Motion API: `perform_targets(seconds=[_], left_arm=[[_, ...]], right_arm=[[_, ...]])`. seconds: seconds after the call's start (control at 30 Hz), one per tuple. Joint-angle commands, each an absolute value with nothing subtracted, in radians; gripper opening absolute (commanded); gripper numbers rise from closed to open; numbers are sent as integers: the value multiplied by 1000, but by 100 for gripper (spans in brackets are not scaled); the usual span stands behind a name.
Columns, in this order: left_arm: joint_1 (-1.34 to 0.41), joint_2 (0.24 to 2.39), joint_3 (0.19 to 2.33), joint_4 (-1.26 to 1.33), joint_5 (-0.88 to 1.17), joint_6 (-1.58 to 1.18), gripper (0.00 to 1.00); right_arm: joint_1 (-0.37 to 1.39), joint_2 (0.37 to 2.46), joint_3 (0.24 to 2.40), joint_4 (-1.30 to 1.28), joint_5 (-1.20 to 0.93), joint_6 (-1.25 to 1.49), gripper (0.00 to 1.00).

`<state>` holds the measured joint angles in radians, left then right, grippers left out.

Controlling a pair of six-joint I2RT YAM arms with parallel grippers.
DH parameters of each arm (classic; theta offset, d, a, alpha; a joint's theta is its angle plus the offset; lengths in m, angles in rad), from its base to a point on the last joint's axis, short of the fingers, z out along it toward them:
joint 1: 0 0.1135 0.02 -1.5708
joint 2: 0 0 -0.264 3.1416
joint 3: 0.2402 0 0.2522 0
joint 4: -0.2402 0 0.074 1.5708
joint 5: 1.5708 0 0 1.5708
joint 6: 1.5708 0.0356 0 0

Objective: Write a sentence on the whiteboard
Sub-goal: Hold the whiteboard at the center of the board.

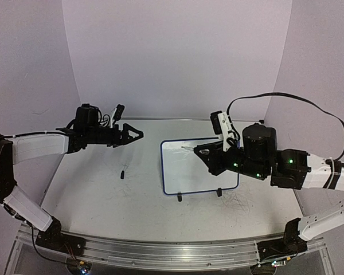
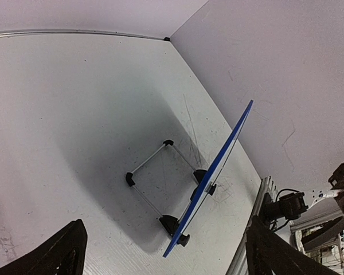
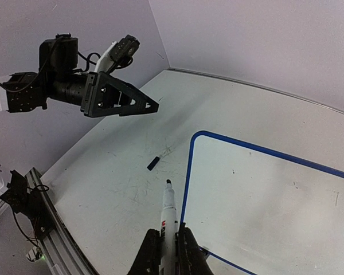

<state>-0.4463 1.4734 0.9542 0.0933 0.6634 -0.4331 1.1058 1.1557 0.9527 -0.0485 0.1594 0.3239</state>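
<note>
Right claw (image 3: 167, 252) is pinching a white marker (image 3: 169, 209) by the rear of its barrel, jaws pressed tight against it. The dark tip is pointing toward the upper left corner of the whiteboard (image 1: 189, 172); whether it is touching cannot be told. Reading the overhead view as a clock face with the arm bases at 6, the whiteboard is sitting just right of centre, toward 3 o'clock on the table (image 1: 86, 195), leaning on a thin wire stand (image 2: 149, 163) with small black feet. Its face is looking blank, with no sentence showing. Left claw (image 1: 136, 136) is hovering at about 10 o'clock, jaws spread wide and holding nothing, well apart from the board. A small black piece (image 1: 122, 173), possibly the marker's cap, is lying at about 9 o'clock. The board is probably light, thin and stiff, with a slick face, so it is likely to slide or rock under the pen. Its blue frame at the 9 o'clock edge is looking like the safest place to hold it.
</note>
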Motion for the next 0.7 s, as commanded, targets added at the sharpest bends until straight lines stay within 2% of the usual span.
perform_targets(seconds=[0.0,0.23,0.33,0.47,0.67], left_arm=[[-466,1501,1027,157,660,-550,96],[-476,1533,1082,155,657,-535,96],[-482,1546,1074,156,699,-482,90],[-505,1570,1072,162,780,-407,88],[-509,1582,1050,169,790,-391,85]], right_arm=[[1117,1135,983,20,172,328,0],[1117,1150,975,26,186,299,0],[1118,1157,974,27,160,290,0],[1129,1167,968,33,160,286,0],[1131,1206,986,47,173,269,0]])
